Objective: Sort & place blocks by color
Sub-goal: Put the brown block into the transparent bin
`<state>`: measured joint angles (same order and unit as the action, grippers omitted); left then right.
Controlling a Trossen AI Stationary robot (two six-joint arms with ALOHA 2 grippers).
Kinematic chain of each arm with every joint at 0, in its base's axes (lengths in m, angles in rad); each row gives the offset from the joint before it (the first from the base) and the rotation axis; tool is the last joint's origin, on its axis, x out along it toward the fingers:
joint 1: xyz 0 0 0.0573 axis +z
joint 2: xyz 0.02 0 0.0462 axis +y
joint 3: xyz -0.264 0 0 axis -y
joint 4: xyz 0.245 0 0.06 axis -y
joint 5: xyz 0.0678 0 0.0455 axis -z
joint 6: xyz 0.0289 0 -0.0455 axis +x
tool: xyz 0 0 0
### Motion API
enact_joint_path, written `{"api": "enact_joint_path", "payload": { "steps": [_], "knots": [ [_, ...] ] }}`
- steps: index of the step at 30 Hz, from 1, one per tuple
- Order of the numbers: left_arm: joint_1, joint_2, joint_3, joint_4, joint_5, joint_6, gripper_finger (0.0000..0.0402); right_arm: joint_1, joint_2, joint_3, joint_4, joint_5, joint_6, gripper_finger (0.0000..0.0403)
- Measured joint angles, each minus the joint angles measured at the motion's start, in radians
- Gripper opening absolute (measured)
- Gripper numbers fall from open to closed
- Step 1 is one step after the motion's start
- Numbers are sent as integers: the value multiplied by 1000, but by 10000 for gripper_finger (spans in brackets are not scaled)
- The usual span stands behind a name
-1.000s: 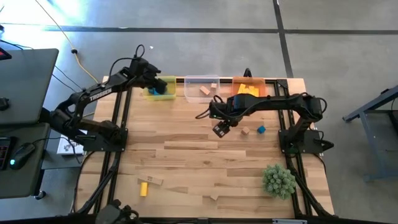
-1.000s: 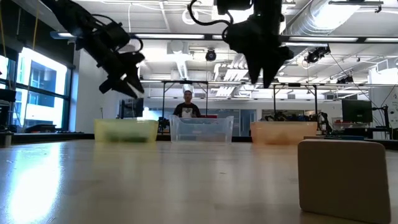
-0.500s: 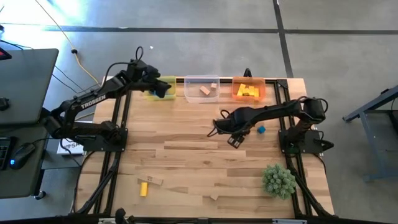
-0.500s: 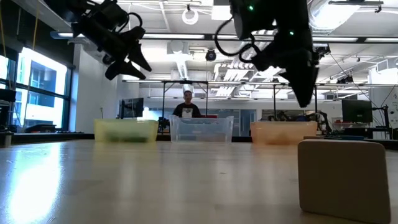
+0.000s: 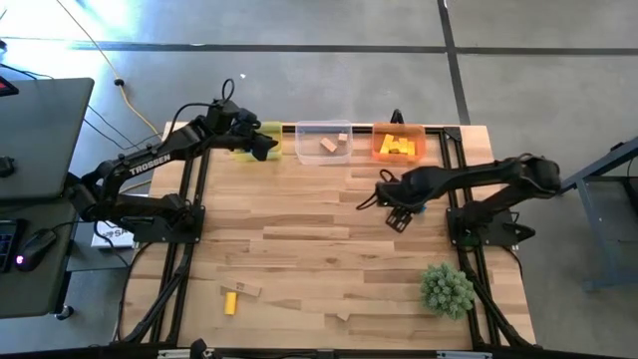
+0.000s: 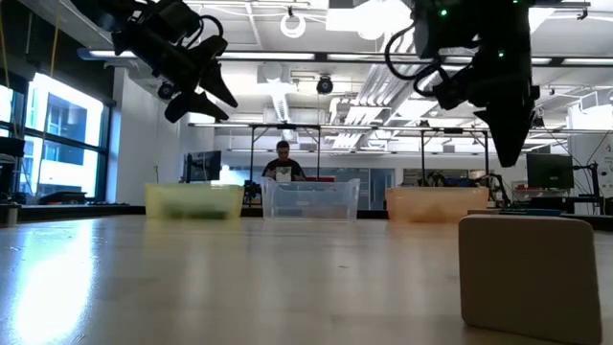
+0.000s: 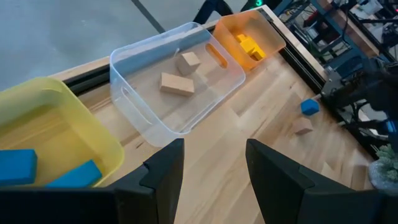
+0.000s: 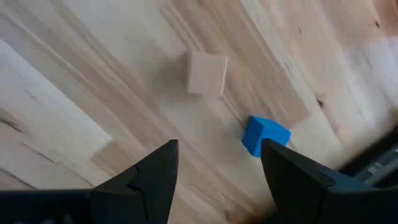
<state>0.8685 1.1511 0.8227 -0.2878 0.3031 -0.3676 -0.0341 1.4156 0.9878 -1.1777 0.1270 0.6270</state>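
My right gripper (image 5: 399, 216) hangs open over the right part of the table, empty. In the right wrist view its fingers (image 8: 152, 180) stand above a tan cube (image 8: 207, 73) and a blue cube (image 8: 265, 135), both lying flat on the wood. My left gripper (image 5: 261, 146) is open and empty, held high beside the yellow bin (image 5: 261, 131) at the far edge. That bin holds two blue blocks (image 7: 15, 167). The clear bin (image 7: 134, 59) holds two tan blocks (image 7: 177, 84), and the orange bin (image 7: 273, 37) holds yellow blocks (image 7: 249, 45).
A yellow bar (image 5: 230, 302) and a tan bar (image 5: 246, 290) lie near the table's near left, with another tan piece (image 5: 344, 316) at the near edge. The spiky green plant ball (image 5: 446, 289) sits near the right corner. A person (image 6: 283, 165) stands in the room beyond the bins.
My right gripper has swung from the table's middle toward the right edge and come down a little, ending over the tan and blue cubes. My left gripper has risen above the yellow bin and shifted slightly rightward.
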Motion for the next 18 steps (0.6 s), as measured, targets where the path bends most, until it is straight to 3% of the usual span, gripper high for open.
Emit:
{"api": "enact_joint_path", "payload": {
  "steps": [9,18],
  "knots": [
    [-27,0,0,0,0,-64,163,-103,-203,-127,211,-60,1,216],
    [-98,0,0,1,0,-151,163,-210,-190,-153,285,-132,-3,246]
  ]
}}
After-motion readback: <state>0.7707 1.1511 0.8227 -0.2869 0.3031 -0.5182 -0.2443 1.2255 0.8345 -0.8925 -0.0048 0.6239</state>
